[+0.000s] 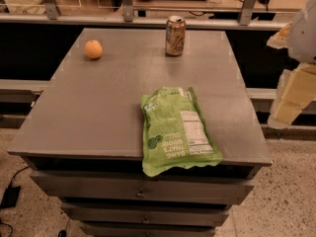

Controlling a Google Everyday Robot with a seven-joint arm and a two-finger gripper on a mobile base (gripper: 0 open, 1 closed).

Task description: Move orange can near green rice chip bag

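The orange can [175, 35] stands upright near the far edge of the grey cabinet top [98, 107], right of centre. The green rice chip bag [177, 130] lies flat at the front right of the top, its near end hanging a little over the front edge. The gripper [289, 102] is at the right edge of the view, off the table's right side, well apart from the can and the bag. Only its pale, blocky parts show.
A round orange fruit [93, 49] sits at the far left of the top. Drawers [140, 191] run below the front edge. A metal rail and shelf [148, 11] stand behind the cabinet. A cable [10, 194] lies on the floor at the left.
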